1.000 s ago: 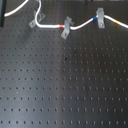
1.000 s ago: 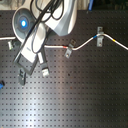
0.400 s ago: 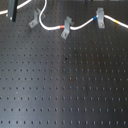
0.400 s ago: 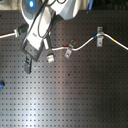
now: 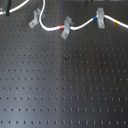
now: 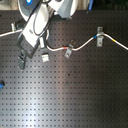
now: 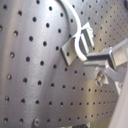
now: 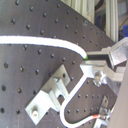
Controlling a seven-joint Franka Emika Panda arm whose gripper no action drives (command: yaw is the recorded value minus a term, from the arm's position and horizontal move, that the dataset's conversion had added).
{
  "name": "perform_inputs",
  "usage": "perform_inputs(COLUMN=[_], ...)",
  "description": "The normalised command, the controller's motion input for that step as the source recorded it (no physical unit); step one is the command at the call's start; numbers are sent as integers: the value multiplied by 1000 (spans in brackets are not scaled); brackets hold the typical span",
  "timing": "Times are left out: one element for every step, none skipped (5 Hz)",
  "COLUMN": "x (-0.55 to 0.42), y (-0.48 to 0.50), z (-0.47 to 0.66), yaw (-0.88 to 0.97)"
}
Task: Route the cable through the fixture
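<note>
A: Arm pose?

B: In the second exterior view the arm (image 6: 42, 20) leans in from the top, toward that second exterior view's left, its tool (image 6: 22, 54) low over the surface (image 6: 75, 95).

A: Tool state?

B: Closed on the cable; both wrist views show the jaws plainly.

A: The cable?

B: The cable (image 5: 82, 26) runs across the top of the first exterior view, looping past the fixture (image 5: 35, 19) and through two further clips (image 5: 66, 27).

A: View differences?

B: The first exterior view omits the arm. The second wrist view shows the cable (image 8: 45, 42) curling over the fixture (image 8: 50, 94), not through it.
</note>
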Motion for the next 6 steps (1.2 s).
perform_inputs(x=[-111,-155,-137,165,309,295], y=[152,154,203,138,98,28], z=[0,0,-44,-2,0,3], yaw=[726,789,726,534,457,451])
